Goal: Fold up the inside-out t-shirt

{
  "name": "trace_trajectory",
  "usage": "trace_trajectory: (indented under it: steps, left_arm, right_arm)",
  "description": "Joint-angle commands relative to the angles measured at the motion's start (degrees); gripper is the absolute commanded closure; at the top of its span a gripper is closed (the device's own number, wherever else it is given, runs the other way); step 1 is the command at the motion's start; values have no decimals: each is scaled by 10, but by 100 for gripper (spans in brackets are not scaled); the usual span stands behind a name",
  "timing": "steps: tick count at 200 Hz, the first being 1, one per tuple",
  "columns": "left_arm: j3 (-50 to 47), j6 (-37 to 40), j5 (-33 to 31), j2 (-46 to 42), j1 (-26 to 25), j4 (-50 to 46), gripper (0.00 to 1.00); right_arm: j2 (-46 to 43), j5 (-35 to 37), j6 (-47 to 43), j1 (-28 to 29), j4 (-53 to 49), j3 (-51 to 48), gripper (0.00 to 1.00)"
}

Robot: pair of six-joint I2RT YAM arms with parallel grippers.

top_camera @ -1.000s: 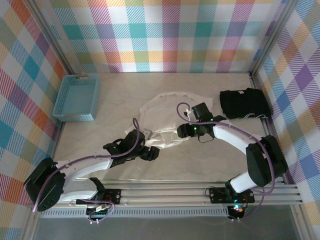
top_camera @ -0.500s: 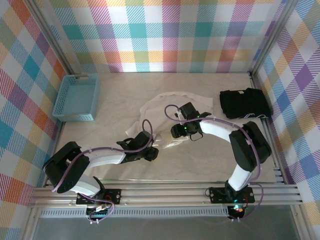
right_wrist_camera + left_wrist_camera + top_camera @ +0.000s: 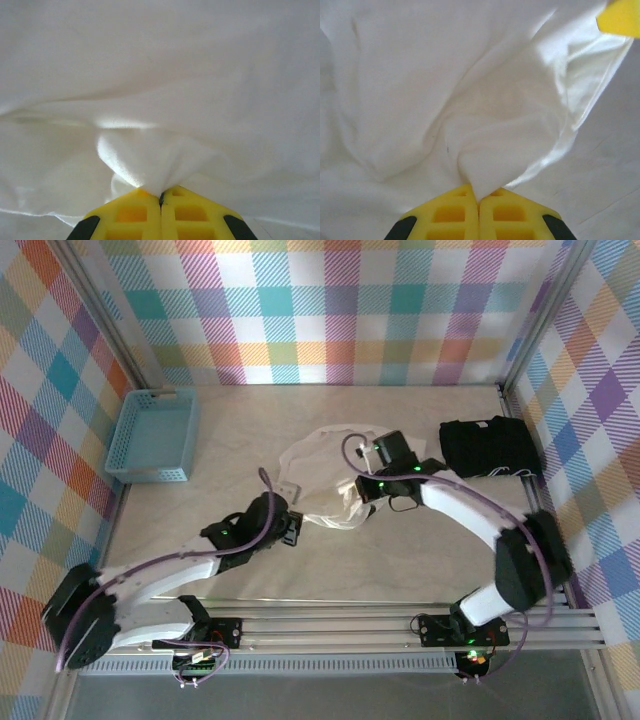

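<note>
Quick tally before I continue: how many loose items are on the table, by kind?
Garments: 2 (white t-shirt, black folded garment)
Baskets: 1 (blue basket)
Total: 3

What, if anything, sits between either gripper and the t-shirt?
Nothing visible. The left gripper and right gripper are each shut on a pinch of the t-shirt. The black garment and blue basket lie off to the sides, apart from it.
</note>
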Motion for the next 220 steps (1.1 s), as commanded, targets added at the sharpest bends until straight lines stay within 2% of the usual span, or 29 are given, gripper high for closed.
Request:
trace_trajectory:
  steps: [1,40,73,89,108,116,145,158,184,199,220]
  left_arm:
    - [46,26,-46,-80,8,-54,97]
    - [58,42,-95,-178,13,-135,97]
    - [3,-31,-112,-178,13,-199,97]
    - [-17,-55,-96,-154,13,-209,85]
    - [-5,-46,-65,-107,13,-202,57]
    - [7,-36,-52,-87,12,-193,49]
    - [52,13,29,-13,11,-120,30]
    - [72,27,78,28,5,-75,26]
    - [107,32,127,102,-11,-23,22]
    - [123,33,140,134,-19,-6,18]
    - [132,30,139,166,-25,11,17]
  right_arm:
    - [-77,-85,-13,-13,-32,11,99]
    - [-151,-151,26,-29,-10,-8,98]
    - [-151,-185,57,-29,36,-65,98]
    - [-139,-203,65,-29,63,-87,99]
    - [-119,-208,66,-29,86,-99,99]
    - [-109,-209,63,-29,92,-101,99]
    - [-90,-211,58,-29,98,-102,100]
    - [-91,-212,61,-29,102,-105,100]
    - [-94,-209,62,-29,99,-106,100]
    - [-95,-206,61,-29,96,-107,100]
    - [-95,-204,61,-29,96,-106,100]
